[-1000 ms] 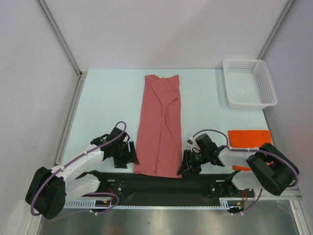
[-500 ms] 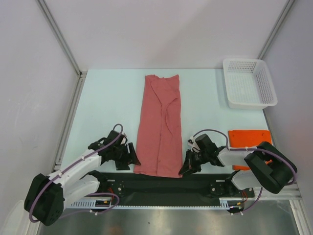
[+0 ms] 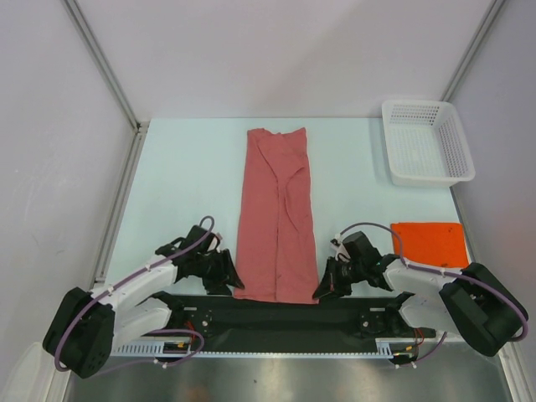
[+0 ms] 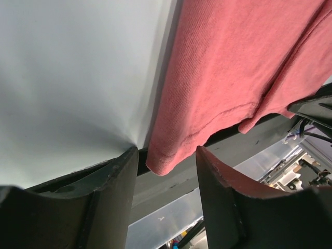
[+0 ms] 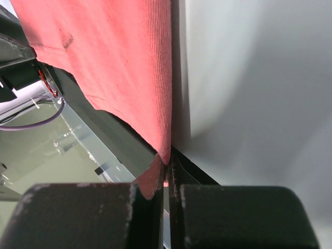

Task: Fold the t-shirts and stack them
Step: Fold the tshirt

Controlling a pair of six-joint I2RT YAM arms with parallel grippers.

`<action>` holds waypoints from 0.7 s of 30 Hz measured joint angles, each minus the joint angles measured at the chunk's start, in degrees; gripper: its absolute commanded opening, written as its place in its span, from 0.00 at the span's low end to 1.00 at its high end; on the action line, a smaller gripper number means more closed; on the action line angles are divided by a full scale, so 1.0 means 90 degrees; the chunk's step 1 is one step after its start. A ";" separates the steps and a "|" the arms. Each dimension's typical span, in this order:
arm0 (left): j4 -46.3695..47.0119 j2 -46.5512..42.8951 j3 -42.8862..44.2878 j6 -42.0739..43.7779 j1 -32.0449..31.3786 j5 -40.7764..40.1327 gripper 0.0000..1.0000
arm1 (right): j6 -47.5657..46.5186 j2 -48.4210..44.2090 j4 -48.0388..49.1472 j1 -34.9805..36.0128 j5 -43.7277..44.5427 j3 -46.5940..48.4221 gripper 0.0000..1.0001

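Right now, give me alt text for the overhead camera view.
A pink-red t-shirt folded into a long strip lies mid-table, with the left gripper and right gripper at its near corners. A folded orange t-shirt lies at the near right, and a white basket sits at the far right.

Likely a lab, white panel walls (image 3: pixel 276 50), aluminium frame posts (image 3: pixel 100 59)
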 measured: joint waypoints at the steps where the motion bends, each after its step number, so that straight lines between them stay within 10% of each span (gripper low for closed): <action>1: 0.0022 0.0000 -0.0015 -0.0012 -0.0007 0.0036 0.55 | 0.0002 -0.0005 0.0002 0.0000 -0.0002 0.0000 0.00; 4: 0.0070 0.0078 -0.0027 -0.0044 -0.0019 0.0124 0.53 | 0.0005 -0.0027 0.0017 -0.0017 -0.0005 0.0000 0.00; 7: 0.0180 0.0340 -0.0027 -0.0102 -0.0053 0.0274 0.24 | 0.0005 -0.0027 0.0032 -0.0032 -0.0017 0.0000 0.00; 8: 0.0226 0.0418 -0.0039 -0.0097 -0.0063 0.0267 0.01 | 0.0005 -0.0024 0.0029 -0.0032 -0.0024 0.0000 0.00; 21: 0.0493 -0.0170 -0.0010 -0.0172 -0.0114 0.0272 0.00 | -0.0238 -0.0410 -0.0838 -0.0352 0.0032 0.0886 0.00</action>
